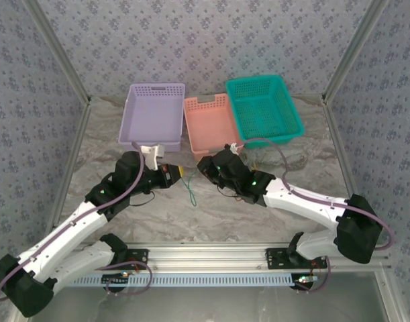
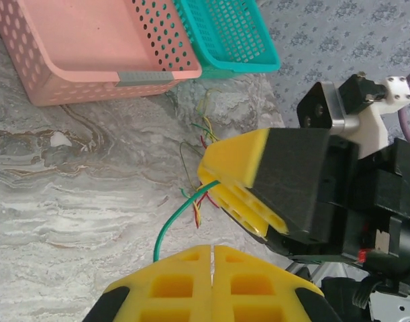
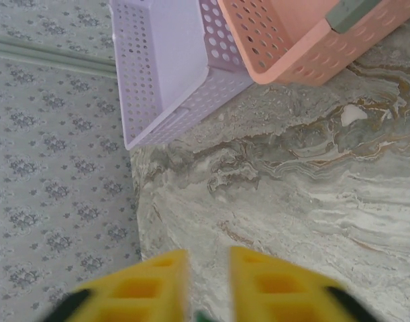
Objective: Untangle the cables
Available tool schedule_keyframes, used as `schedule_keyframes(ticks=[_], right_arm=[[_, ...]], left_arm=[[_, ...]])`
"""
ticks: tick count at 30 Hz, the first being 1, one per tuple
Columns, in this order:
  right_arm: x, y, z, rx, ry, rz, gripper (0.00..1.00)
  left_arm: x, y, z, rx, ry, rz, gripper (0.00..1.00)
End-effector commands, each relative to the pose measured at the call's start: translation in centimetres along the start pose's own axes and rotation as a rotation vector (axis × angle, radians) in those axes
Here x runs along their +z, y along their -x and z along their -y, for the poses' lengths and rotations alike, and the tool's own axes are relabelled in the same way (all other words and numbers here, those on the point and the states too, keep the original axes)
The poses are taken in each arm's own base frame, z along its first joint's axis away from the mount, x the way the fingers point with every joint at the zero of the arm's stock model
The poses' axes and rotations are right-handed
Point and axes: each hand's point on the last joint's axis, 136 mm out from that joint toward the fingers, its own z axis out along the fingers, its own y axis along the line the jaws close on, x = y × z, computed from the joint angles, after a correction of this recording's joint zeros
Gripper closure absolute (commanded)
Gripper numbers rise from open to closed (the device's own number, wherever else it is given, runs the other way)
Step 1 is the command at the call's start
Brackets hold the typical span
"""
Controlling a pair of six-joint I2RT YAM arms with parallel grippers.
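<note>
Cables, a small knot of thin flexible wires in green, red, yellow and black, lie on the grey marbled tabletop right of the middle of the overhead view, except for a green one held up between the grippers. The two arms reach in from 9 and 3 o'clock.

Three perforated plastic baskets stand in a row toward 12 o'clock, apart from the knot: a lavender one, a salmon-pink one and a teal one. Judging by the colours, they are probably there to receive the wires once these are separated.

From the left wrist camera, the right gripper sits at 3 o'clock of the knot. Its yellow fingers are drawn in on the green wire, which runs out from between the tips and curves down toward 7 o'clock, hanging in the air on its way to the left gripper. Its own wrist camera, somewhat blurred, shows a narrow gap between the fingers, so the pinch looks light rather than hard. Gripping one strand near the knot makes sense, since it gives something to pull against.

The left gripper hovers at 6 o'clock of the knot with its jaws pressed flat together on the green wire. It is close enough to pin or take a second strand, but it would have to spread first. The red and yellow ends remain bunched beside the right fingertips, so the untangling looks barely begun.
</note>
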Motion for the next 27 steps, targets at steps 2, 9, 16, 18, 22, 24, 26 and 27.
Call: schedule_keyframes(ticks=[2,9,16,18,22,24,26,27], right_arm=[[-0.3,2.1,-0.8,0.039,-0.008,0.079,1.0],[-0.4,8.8,-0.2,0.03,-0.066,0.13,1.0],[0.3,14.7,-0.6,0.046,-0.088,0.101,1.0],[0.0,16.4,-0.6,0.065,-0.09,0.119,1.0],[-0.8,20.1,-0.2,0.139,-0.061,0.148,1.0],[-1.3,21.9,-0.1,0.174,-0.047,0.162,1.0],[-1.6,23.3,0.0,0.209,-0.028,0.163,1.0],[-1.8,23.9,0.2,0.222,-0.028,0.167,1.0]], left_arm=[[-0.1,-0.3,1.8,0.032,-0.068,-0.006,1.0],[-0.2,-2.5,4.9,0.194,-0.094,-0.025,1.0],[1.1,-7.2,9.5,0.523,-0.084,-0.058,1.0],[1.9,-8.5,10.1,0.599,-0.055,-0.069,1.0],[3.4,-9.7,10.1,0.684,0.019,-0.028,1.0],[3.8,-9.8,10.0,0.698,0.036,0.003,1.0],[3.9,-10.0,10.0,0.717,0.048,0.035,1.0],[4.0,-10.2,10.1,0.726,0.05,0.043,1.0]])
